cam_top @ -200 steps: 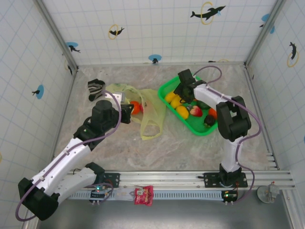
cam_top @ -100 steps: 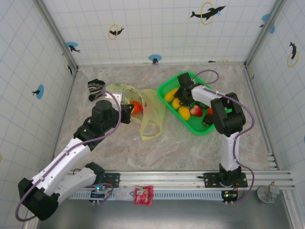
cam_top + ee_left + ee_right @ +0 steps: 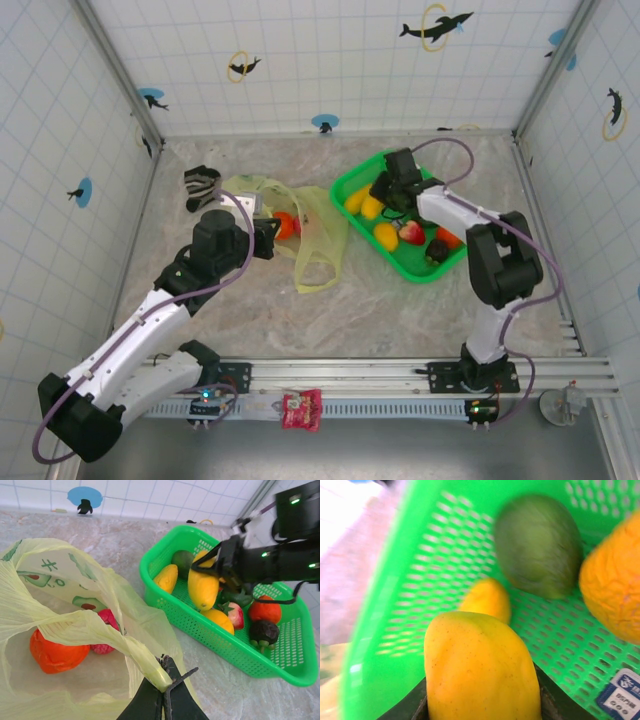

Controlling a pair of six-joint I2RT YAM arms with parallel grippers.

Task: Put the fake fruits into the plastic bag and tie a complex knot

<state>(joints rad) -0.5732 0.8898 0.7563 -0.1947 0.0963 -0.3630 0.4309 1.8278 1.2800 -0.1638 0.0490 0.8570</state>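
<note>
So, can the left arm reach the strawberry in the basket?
Probably not: the left gripper is shut on the plastic bag, and the right gripper, gripping a yellow fruit, crowds the basket.

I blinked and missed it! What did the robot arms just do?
The right gripper closed around the yellow fruit in the green basket, and its elbow swung right. The left gripper stayed clamped on the plastic bag; the orange fruit inside did not move.

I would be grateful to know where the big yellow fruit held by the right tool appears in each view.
Top external: yellow fruit at the green basket's left end.
Left wrist: right of centre, over the basket.
Right wrist: bottom centre, large and close.
Shared landmark: the green basket.
</note>
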